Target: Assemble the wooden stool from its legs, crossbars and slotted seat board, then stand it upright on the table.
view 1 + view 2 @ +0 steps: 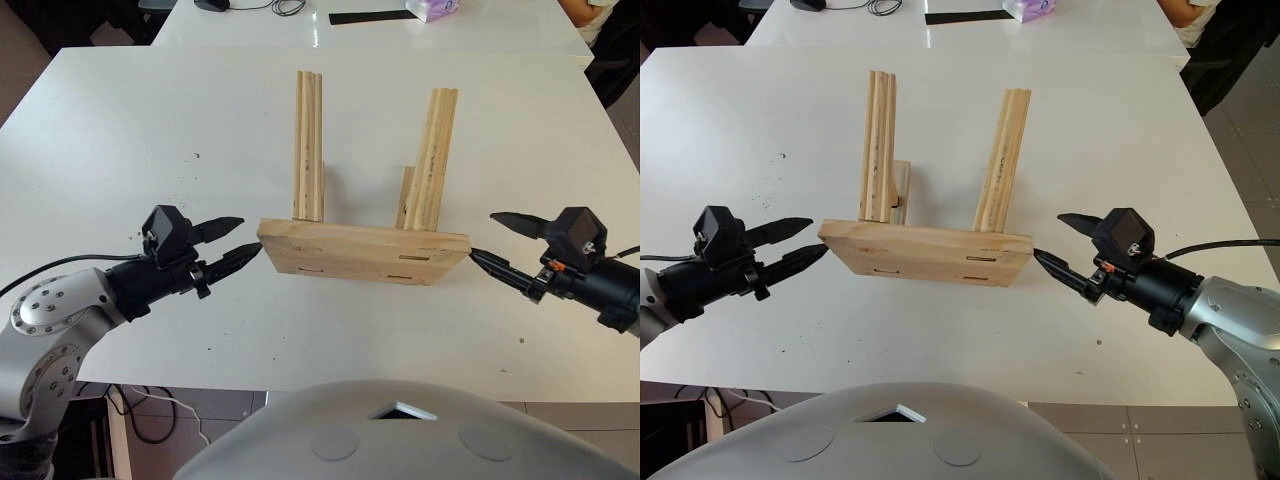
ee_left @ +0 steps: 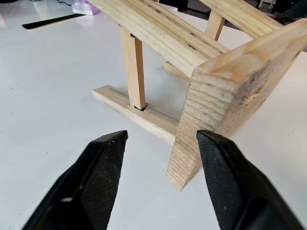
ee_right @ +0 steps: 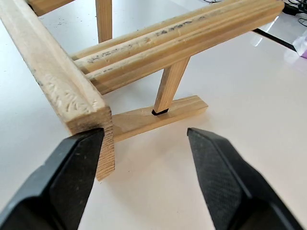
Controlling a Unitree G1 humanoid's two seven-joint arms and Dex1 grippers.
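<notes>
The stool [image 1: 330, 240] lies on its side at the centre of the frame. Its slotted seat board [image 1: 365, 255] faces you and its legs [image 1: 308, 145] point toward the top edge across the white table [image 1: 150, 130]. Your left gripper [image 1: 245, 236] sits at the board's left end, fingers spread and holding nothing. Your right gripper [image 1: 483, 234] sits at the right end, also spread and empty. I can't tell whether the lower fingertips touch the wood.
</notes>
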